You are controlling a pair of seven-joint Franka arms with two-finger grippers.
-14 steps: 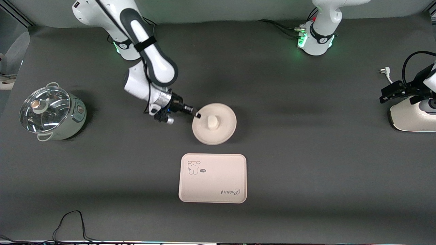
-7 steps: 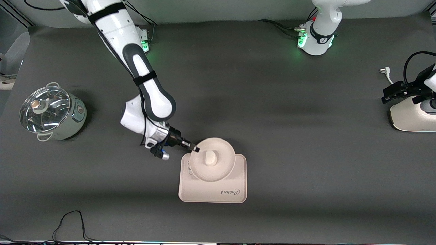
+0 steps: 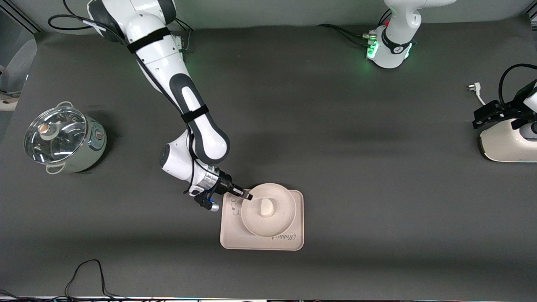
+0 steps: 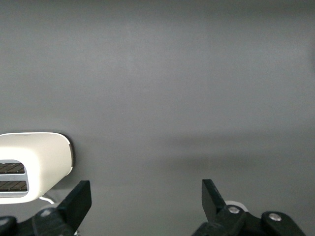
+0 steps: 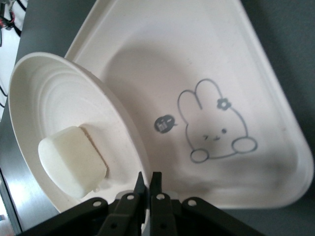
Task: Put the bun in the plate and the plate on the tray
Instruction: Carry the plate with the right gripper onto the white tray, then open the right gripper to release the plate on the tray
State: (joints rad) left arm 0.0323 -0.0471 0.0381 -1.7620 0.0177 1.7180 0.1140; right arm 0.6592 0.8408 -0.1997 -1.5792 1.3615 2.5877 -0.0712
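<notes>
The round cream plate is over the tray, covering most of it, with the off-white bun in its middle. My right gripper is shut on the plate's rim on the side toward the right arm's end. In the right wrist view the plate rides tilted above the tray. The bun lies beside my right gripper, whose jaws pinch the rim. My left gripper waits open and empty at the left arm's end; in the left wrist view that gripper is over bare mat.
A pale green pot with a glass lid stands at the right arm's end. A white appliance with a loose plug sits at the left arm's end, under the left hand. A black cable loops along the front edge.
My right gripper has carried the plate with the bun from the bare mat toward the front camera until it came over the tray. The left arm has stayed still.
</notes>
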